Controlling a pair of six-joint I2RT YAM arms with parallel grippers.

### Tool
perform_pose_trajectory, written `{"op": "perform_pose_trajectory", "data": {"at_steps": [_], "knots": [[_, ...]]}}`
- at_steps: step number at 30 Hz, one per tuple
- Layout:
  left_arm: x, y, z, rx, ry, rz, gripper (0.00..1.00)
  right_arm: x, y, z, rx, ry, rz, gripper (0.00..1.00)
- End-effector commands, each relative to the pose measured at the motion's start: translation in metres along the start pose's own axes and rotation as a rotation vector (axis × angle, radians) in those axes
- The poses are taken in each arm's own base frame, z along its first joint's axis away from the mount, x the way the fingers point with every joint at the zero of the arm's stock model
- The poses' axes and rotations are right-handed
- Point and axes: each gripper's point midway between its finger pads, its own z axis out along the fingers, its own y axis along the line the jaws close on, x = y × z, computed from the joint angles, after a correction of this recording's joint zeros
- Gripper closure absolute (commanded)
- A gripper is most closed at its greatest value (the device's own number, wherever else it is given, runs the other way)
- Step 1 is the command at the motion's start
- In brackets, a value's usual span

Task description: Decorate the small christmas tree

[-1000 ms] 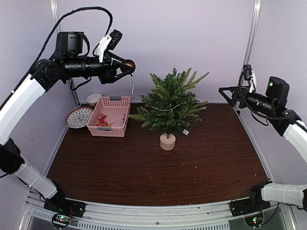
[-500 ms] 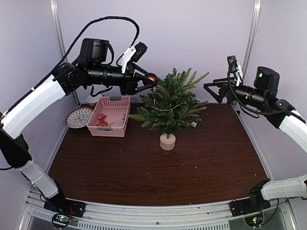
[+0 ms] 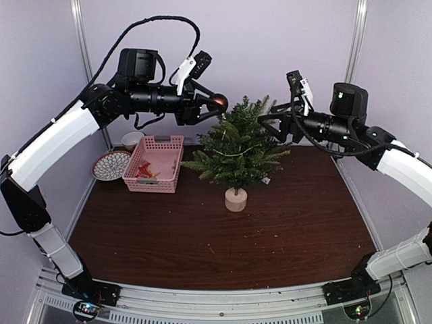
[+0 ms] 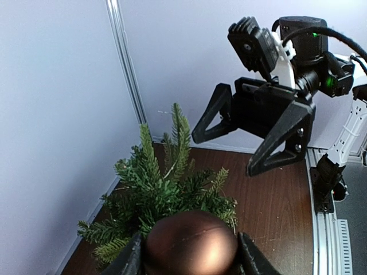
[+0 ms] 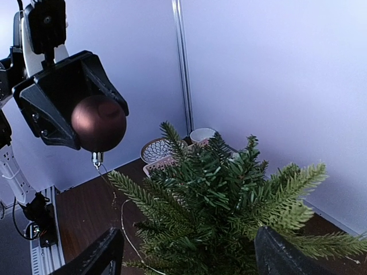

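The left hand (image 3: 214, 104), gripping the brown bauble (image 3: 218, 102), has swung rightward from above the pink basket (image 3: 154, 164). It is now just beside the top of the small christmas tree (image 3: 237, 152), on its left. The right hand (image 3: 270, 126), fingers apart, has come in from the right edge of the table (image 3: 270, 236) to the tree's upper right, facing the left hand.

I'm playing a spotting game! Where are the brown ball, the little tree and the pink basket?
brown ball (image 5: 98, 123): right wrist view, middle of its round front.
little tree (image 3: 237, 150): top external view, middle of its green branches.
pink basket (image 3: 150, 185): top external view, its near wall.
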Motion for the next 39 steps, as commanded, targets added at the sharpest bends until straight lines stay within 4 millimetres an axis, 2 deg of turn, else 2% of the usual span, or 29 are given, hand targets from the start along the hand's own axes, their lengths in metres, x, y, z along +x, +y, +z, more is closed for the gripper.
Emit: {"op": "perform_pose_trajectory", "data": {"at_steps": [1, 10, 23, 33, 39], "knots": [[-0.034, -0.001, -0.008, -0.006, -0.097, 0.049, 0.59, -0.020, 0.009, 0.006, 0.017, -0.041, -0.064, 0.20], [-0.021, 0.006, -0.002, -0.038, -0.055, 0.057, 0.60, -0.030, 0.023, 0.024, -0.003, -0.047, -0.119, 0.28], [-0.009, 0.013, 0.003, -0.068, -0.023, 0.060, 0.60, -0.020, 0.049, 0.051, -0.041, 0.000, -0.172, 0.37], [-0.004, 0.012, 0.005, -0.066, -0.014, 0.057, 0.61, -0.009, 0.050, 0.066, 0.014, 0.047, -0.225, 0.52], [-0.002, 0.014, 0.003, -0.080, -0.009, 0.062, 0.62, -0.008, 0.050, 0.067, 0.021, 0.051, -0.228, 0.67]]}}
